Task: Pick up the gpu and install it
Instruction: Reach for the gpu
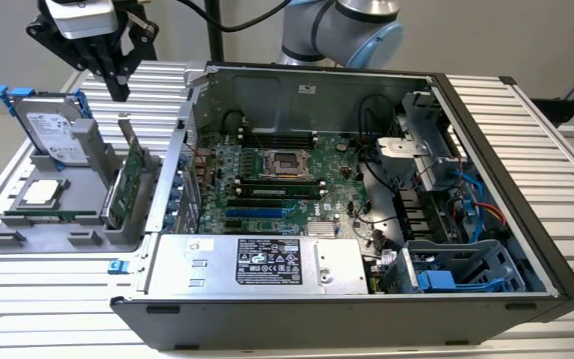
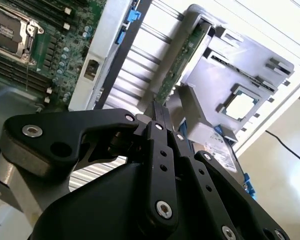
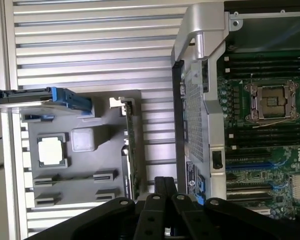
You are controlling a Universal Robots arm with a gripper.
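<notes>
The holder (image 1: 68,239) sits beside the case (image 1: 367,307), on the exterior view's left. It holds 4 parts: gpu (image 1: 128,183) nearest the case, hard drive (image 1: 53,131) at the rear, processor (image 1: 42,192) flat before the hard drive, memory stick in the front slots.

Exterior view above computer case (image 1: 317,320); both wrist views past end effector (image 3: 165,181) (image 2: 158,108) onto tray (image 3: 80,167) (image 2: 215,75)

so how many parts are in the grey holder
3 clear: hard drive upright in its blue frame, processor lying flat, gpu on edge beside the case. A thin green strip is the fourth, a memory stick.
</notes>
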